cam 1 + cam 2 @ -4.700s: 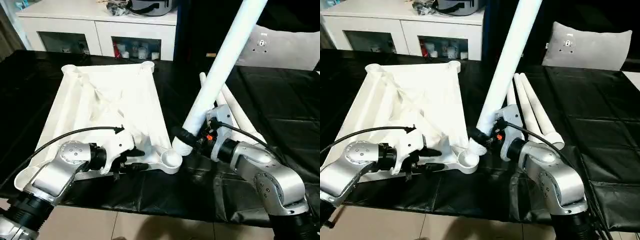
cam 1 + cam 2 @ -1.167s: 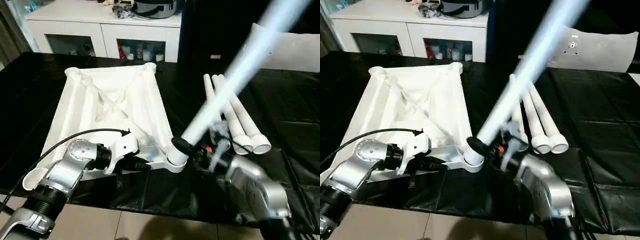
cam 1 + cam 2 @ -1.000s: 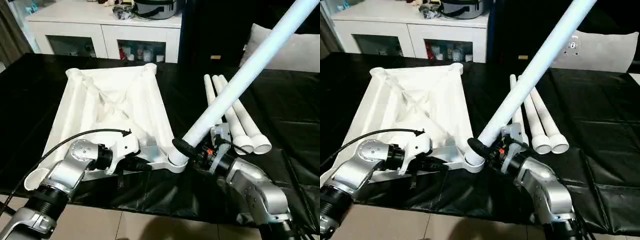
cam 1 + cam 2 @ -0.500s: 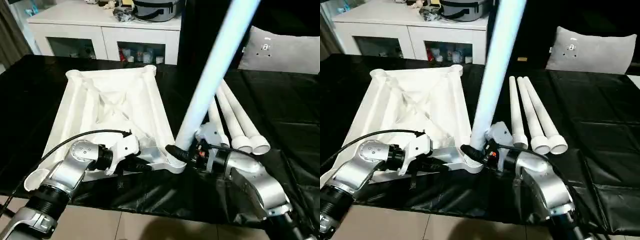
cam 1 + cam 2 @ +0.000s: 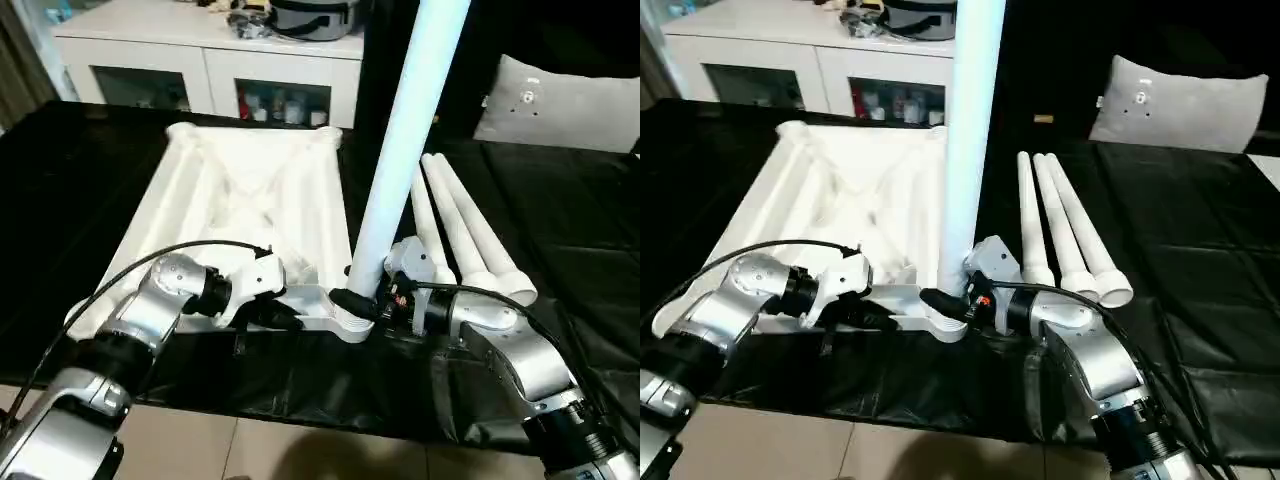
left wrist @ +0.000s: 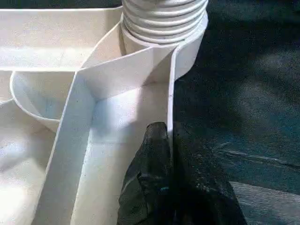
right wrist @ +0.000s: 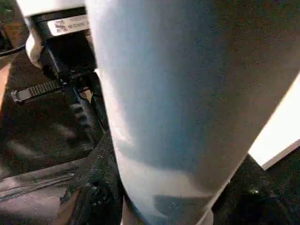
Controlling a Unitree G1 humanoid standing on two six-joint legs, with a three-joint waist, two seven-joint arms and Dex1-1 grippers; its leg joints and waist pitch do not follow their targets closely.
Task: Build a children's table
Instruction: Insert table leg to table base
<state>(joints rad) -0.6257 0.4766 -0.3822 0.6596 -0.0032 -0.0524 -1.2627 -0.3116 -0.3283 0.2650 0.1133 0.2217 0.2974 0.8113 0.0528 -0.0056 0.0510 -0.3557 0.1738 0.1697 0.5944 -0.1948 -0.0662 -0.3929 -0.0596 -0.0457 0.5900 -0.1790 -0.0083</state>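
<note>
The children's table top [image 5: 250, 200] lies upside down on the black cloth, ribs up. One white leg [image 5: 400, 150] stands nearly upright with its threaded end [image 6: 164, 18] in the near right corner socket [image 5: 350, 322]. My right gripper [image 5: 360, 300] is shut on this leg just above the socket; one black finger [image 7: 101, 187] lies against the leg [image 7: 178, 93]. Beside that corner, my left gripper [image 6: 169, 133] is shut on the thin near rim [image 6: 171, 84] of the top. Three more legs [image 5: 460, 230] lie side by side to the right.
A white cabinet with glass doors [image 5: 200, 60] stands behind the work surface, and a grey pillow [image 5: 560, 100] lies at the back right. The black cloth [image 5: 570, 250] runs to the near edge, with tiled floor [image 5: 250, 450] below.
The leg in my right gripper has swung from leaning right to nearly upright over the corner socket. The left gripper keeps its hold on the rim. The camera has shifted.
</note>
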